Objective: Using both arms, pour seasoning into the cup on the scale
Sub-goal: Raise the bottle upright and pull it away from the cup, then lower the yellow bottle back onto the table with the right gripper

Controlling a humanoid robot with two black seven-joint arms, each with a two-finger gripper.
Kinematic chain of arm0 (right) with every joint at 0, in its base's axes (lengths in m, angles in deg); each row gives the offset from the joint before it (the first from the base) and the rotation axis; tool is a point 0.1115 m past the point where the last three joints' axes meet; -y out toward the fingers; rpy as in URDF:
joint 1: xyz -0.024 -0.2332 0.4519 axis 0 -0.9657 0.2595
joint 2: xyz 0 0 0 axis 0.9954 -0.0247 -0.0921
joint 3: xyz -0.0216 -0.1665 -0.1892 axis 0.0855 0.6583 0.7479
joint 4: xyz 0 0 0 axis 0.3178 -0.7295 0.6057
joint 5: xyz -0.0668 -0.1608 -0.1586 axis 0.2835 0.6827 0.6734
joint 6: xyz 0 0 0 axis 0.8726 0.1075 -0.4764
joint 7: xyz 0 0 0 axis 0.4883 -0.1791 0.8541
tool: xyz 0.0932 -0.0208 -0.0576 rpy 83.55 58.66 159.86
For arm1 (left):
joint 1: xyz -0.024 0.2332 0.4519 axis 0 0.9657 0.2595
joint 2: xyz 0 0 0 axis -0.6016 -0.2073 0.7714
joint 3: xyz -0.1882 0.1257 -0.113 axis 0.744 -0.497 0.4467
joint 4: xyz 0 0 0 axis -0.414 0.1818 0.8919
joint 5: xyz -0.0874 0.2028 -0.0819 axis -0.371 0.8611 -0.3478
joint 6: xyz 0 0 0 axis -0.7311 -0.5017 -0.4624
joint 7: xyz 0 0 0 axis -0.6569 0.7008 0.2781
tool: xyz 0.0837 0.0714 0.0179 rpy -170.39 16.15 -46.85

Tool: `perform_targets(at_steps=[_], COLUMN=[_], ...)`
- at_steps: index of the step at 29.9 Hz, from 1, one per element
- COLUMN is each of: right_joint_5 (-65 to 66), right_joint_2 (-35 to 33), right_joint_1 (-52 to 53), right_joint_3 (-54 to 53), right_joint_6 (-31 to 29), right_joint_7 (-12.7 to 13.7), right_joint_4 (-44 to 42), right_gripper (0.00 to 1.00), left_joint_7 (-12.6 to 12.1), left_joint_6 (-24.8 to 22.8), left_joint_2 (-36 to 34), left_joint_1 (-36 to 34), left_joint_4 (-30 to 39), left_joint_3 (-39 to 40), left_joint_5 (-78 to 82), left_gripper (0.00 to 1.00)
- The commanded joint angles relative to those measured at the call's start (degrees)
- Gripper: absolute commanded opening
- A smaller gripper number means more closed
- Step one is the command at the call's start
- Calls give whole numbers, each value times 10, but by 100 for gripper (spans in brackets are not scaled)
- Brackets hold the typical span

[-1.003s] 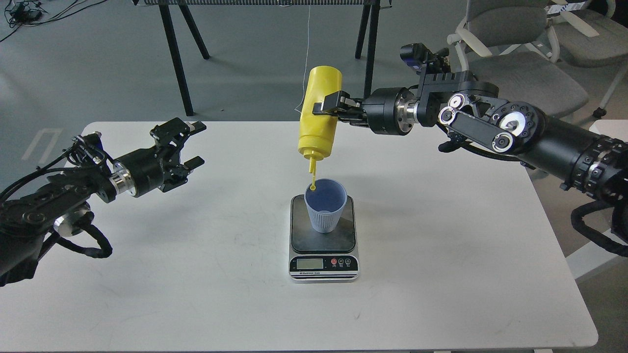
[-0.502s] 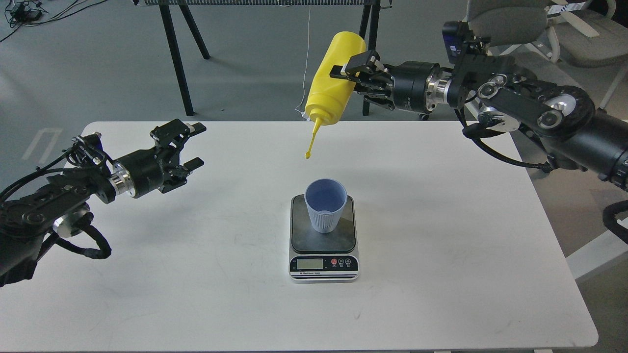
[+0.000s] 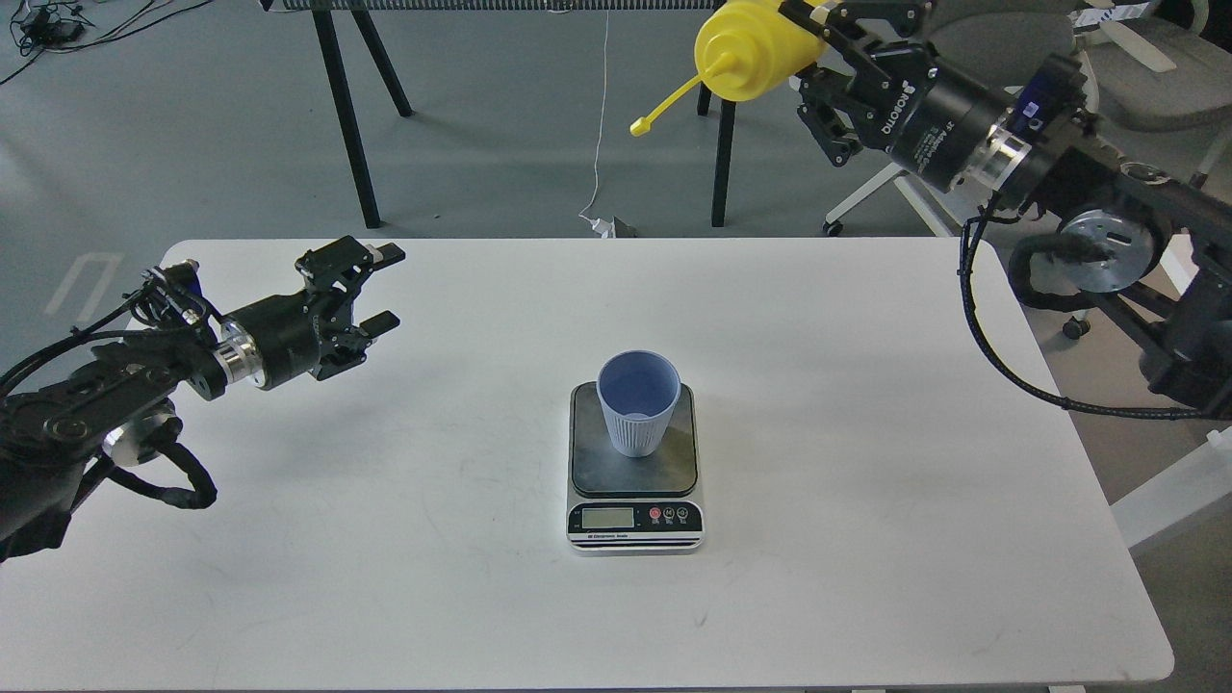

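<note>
A yellow plastic squeeze bottle of seasoning (image 3: 749, 50), smooth-sided with a thin cone nozzle and a small cap dangling at its tip, is held high at the top edge of the head view, beyond the far edge of the white, faintly scuffed tabletop (image 3: 866, 539). The right black open-frame two-finger gripper (image 3: 813, 38) is clamped around the bottle's body, nozzle pointing left and slightly down; the bottle's base and part of the fingers are cut off by the frame's top edge. Well below and nearer the camera, a small light-blue tapered plastic cup (image 3: 637, 409), finely ribbed on its lower half, stands upright on the dark grey platform of a flat rectangular kitchen scale (image 3: 592, 452), whose silver front strip carries an LCD too small to read. What the cup contains cannot be made out. The left black gripper (image 3: 371, 289) hovers over the table's left side, fingers spread apart and empty, well apart from cup and scale.
</note>
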Motion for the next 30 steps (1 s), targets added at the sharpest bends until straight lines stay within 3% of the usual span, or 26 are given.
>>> perform_targets(at_steps=[1,13,21,26,30], right_joint_5=[-89,-327,-413,-423,-423], right_joint_2=[-36,-66,-41,-11,13], right_joint_1=[-65,-255,-325,-373,-406], right_joint_3=[-53,-106,-106,-107,-106], right_joint_6=[0,0,0,0,0], right_joint_7=[0,-4,-13,-34,-35], right_joint_4=[38,60,73,79,81], right_gripper=[14,13,14,14,14], left_joint_7=[0,0,0,0,0], left_joint_6=[0,0,0,0,0], left_joint_2=[0,-5,-7,-8,-8], left_joint_1=[-1,-1,0,8,9], left_joint_4=[0,0,0,0,1], left_joint_3=[0,-1,-2,-2,-2], left_joint_5=[2,2,2,3,14], left_gripper=[100,100,100,100,100])
